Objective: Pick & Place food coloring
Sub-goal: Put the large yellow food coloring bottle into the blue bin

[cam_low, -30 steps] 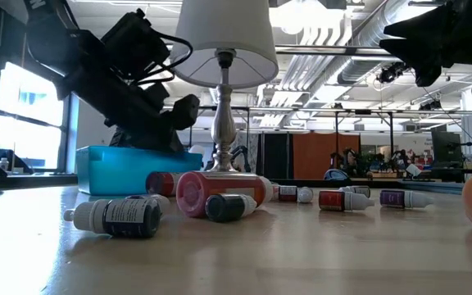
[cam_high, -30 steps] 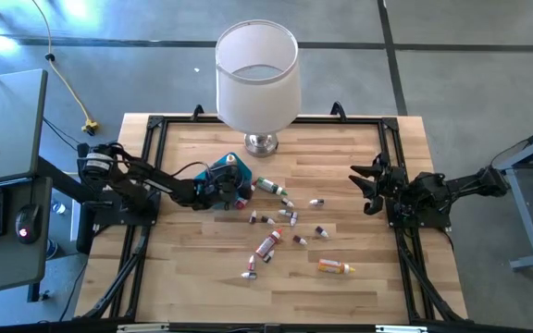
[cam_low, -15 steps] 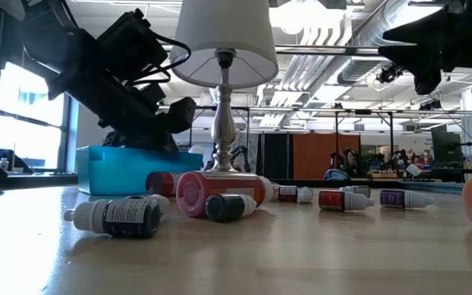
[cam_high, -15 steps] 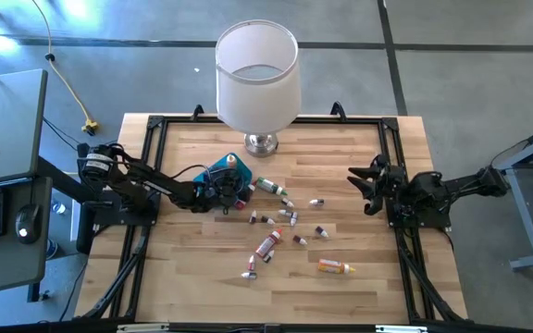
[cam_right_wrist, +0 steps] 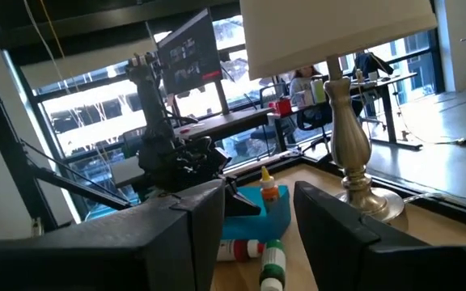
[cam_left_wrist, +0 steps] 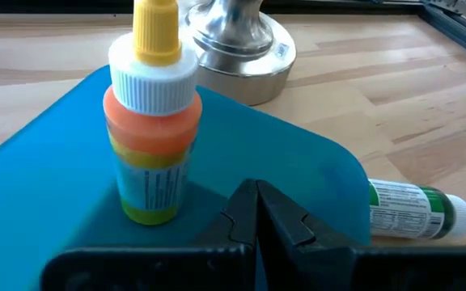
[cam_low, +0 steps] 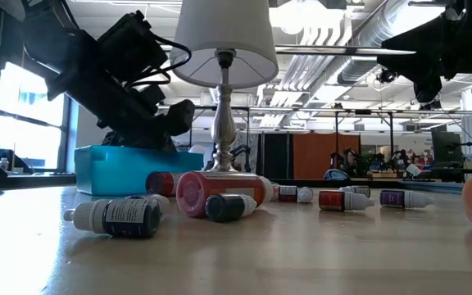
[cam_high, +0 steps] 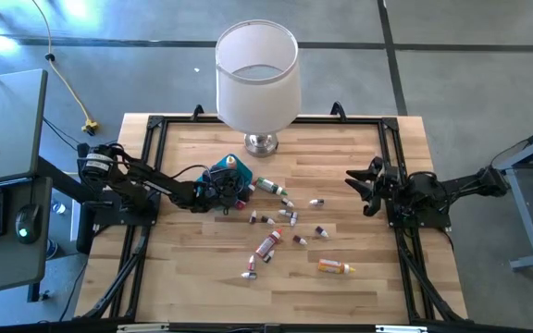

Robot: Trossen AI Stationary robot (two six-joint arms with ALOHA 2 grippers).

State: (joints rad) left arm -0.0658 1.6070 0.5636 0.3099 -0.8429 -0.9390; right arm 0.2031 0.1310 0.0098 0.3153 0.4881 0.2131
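Nearest bottle: a dark bottle (cam_low: 117, 217) with a white tip lies on its side closest to the low camera, on the wooden table (cam_high: 192, 277).
Beside it: a red bottle (cam_low: 211, 192) lies with its round base toward the camera, a small dark vial (cam_low: 229, 207) touching its front.
Scattered food coloring: more small bottles lie flat across the middle of the table, among them an orange bottle (cam_high: 333, 267) nearest the front edge and a green bottle (cam_high: 268, 186) just beside the blue tray (cam_high: 221, 170).
Standing bottle: one orange bottle with a white collar and yellow tip (cam_left_wrist: 151, 113) stands upright on the blue tray.
Left gripper: the left gripper (cam_left_wrist: 256, 212) hovers over the tray just beside the upright bottle, fingers pressed together with nothing between them.
Right gripper: the right gripper (cam_high: 360, 189) hangs above the table's right side, well apart from the bottles, fingers spread and empty.
Lamp: a lamp (cam_high: 258, 79) with a white shade and metal base stands behind the tray, near the far edge.
Room beyond: what seems to be a person sits far off at a desk, too blurred to tell more.
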